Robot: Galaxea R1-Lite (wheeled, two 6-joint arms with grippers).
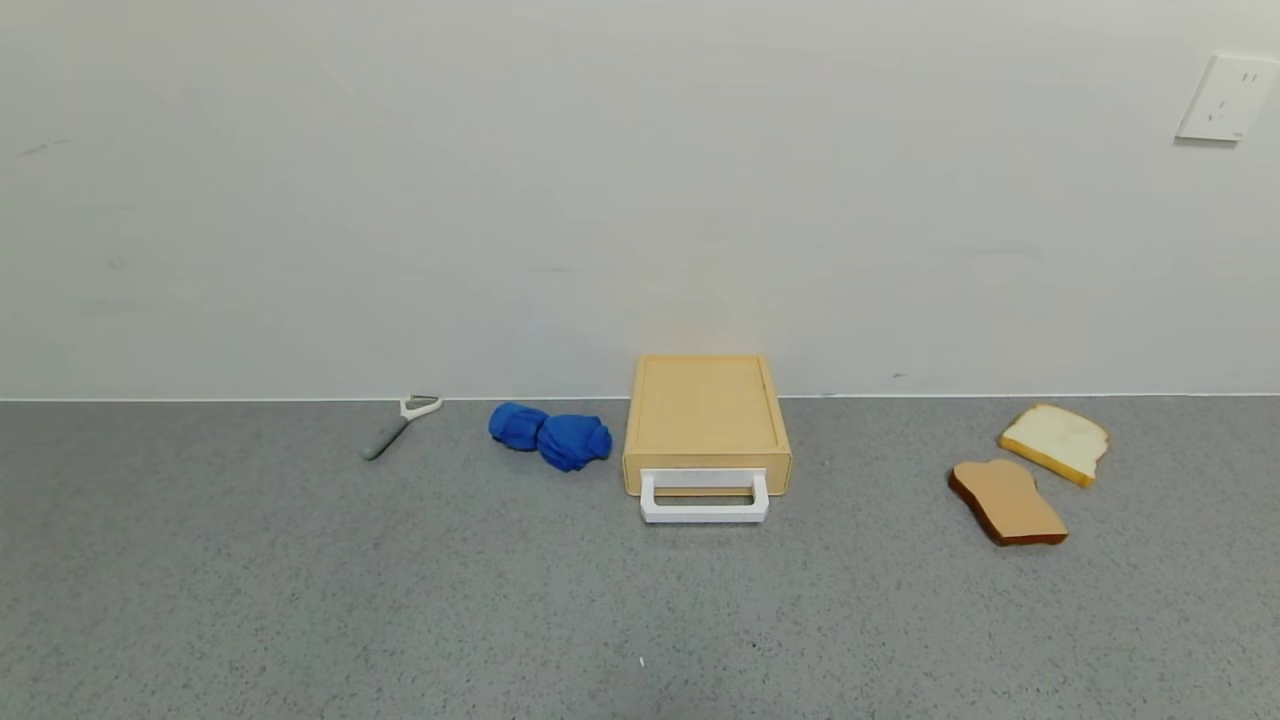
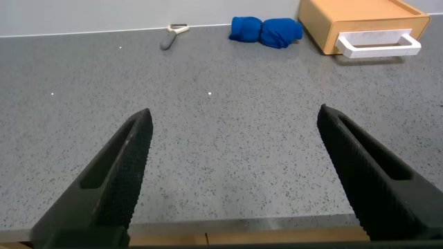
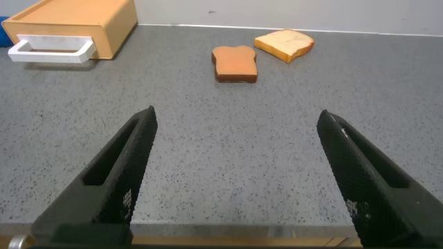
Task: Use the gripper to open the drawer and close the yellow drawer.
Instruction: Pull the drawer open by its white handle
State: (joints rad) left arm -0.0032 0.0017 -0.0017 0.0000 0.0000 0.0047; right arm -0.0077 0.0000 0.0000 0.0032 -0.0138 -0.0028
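Note:
The yellow-tan drawer unit [image 1: 706,415] sits against the back wall in the middle of the grey counter, with its tray pushed in and its white loop handle [image 1: 704,497] facing me. It also shows in the left wrist view [image 2: 360,24] and the right wrist view [image 3: 76,26]. Neither arm shows in the head view. My left gripper [image 2: 235,121] is open and empty above the counter's front edge. My right gripper [image 3: 237,119] is open and empty there too. Both are far from the drawer.
A crumpled blue cloth [image 1: 550,435] lies just left of the drawer, and a grey peeler [image 1: 400,424] lies farther left. A brown bread slice [image 1: 1005,501] and a white bread slice [image 1: 1056,442] lie to the right. A wall outlet [image 1: 1226,98] is at upper right.

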